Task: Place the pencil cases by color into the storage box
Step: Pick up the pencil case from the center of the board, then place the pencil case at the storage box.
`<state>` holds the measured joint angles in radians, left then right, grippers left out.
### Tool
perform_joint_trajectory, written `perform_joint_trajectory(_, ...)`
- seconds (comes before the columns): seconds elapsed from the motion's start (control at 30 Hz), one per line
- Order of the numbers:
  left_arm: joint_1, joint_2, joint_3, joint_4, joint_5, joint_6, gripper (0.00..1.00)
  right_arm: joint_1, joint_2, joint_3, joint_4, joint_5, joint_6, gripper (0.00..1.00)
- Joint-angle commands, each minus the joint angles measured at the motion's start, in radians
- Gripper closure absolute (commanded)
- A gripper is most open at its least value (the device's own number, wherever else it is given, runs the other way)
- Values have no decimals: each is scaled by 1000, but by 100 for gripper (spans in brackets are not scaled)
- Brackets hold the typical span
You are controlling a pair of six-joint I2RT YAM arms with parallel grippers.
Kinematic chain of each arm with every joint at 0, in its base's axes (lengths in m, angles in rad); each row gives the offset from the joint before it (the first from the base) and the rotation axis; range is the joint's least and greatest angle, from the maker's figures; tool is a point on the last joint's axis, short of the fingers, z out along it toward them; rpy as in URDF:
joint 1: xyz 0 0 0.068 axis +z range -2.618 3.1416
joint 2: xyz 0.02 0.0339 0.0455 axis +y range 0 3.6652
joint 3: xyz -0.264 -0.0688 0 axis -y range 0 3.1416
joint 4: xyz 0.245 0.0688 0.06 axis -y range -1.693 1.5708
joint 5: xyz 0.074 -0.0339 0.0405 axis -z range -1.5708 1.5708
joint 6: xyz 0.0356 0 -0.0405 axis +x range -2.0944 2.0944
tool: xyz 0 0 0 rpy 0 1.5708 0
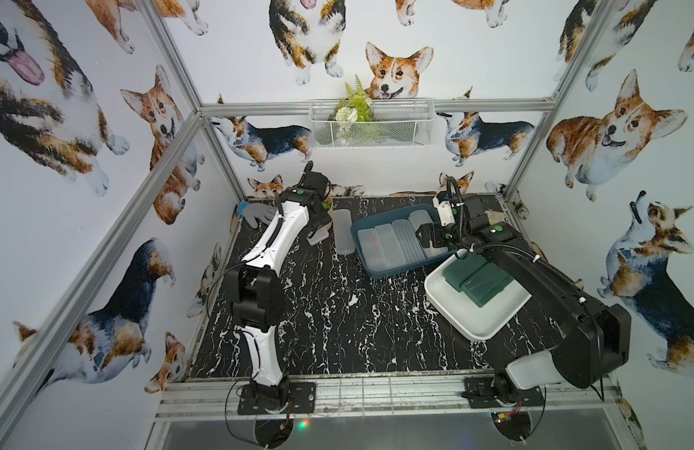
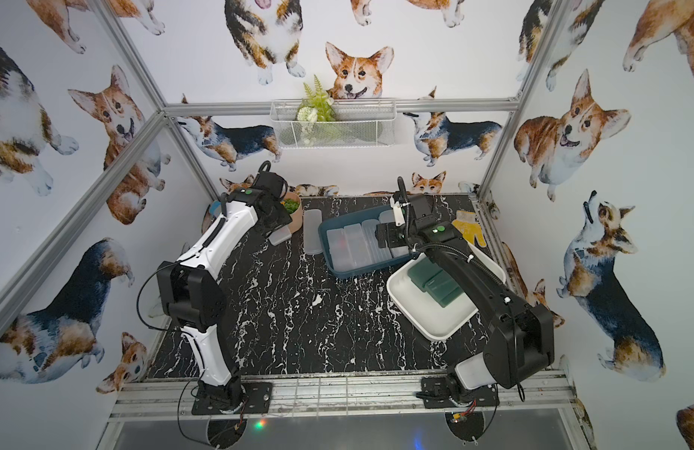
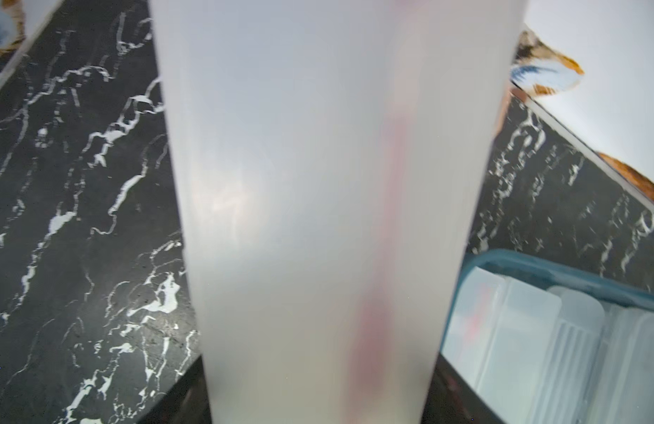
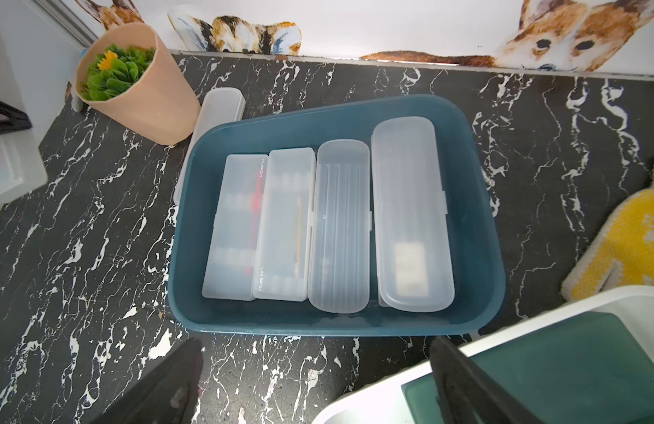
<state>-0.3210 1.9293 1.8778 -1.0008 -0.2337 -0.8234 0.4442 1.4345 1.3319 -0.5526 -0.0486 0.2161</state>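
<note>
Now the left gripper [image 1: 313,229] is clenched on a frosted white pencil case [image 3: 318,183], long axis running straight out from its jaws. The blue storage box [image 4: 318,325] lies to its right, under the right gripper [image 1: 425,235], which is spread and empty.

Left arm [image 1: 277,230] stretched forward, left gripper [image 1: 317,230] clamped on case [image 3: 318,183]; right arm [image 1: 532,269] extended forward, right gripper [image 1: 423,237] angled down, jaws wide, empty

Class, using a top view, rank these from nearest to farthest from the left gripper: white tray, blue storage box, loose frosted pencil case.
1. Loose frosted pencil case, just beside the left gripper.
2. Blue storage box, right of that case.
3. White tray, farthest right.
</note>
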Motion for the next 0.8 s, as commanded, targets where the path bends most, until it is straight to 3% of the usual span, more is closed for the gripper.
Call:
perform_joint_trajectory(0.0, -61, 29, 25, -34, 10, -40, 37, -7, -27, 30, -5, 4, 21, 3)
perform_joint_trajectory(0.17, -160, 113, 90, -29, 52, -103, 37, -13, -59, 68, -32, 0, 36, 3)
perform_joint_trajectory(0.4, -300, 275, 298, -61, 102, -169, 37, -23, -108, 61, -47, 16, 43, 3)
perform_joint_trajectory(0.6, -365, 408, 472, -87, 144, -199, 37, -34, -136, 60, -66, 21, 48, 3)
perform_joint_trajectory(0.77, -391, 455, 500, -29, 161, -206, 37, -35, -153, 59, -70, 15, 51, 3)
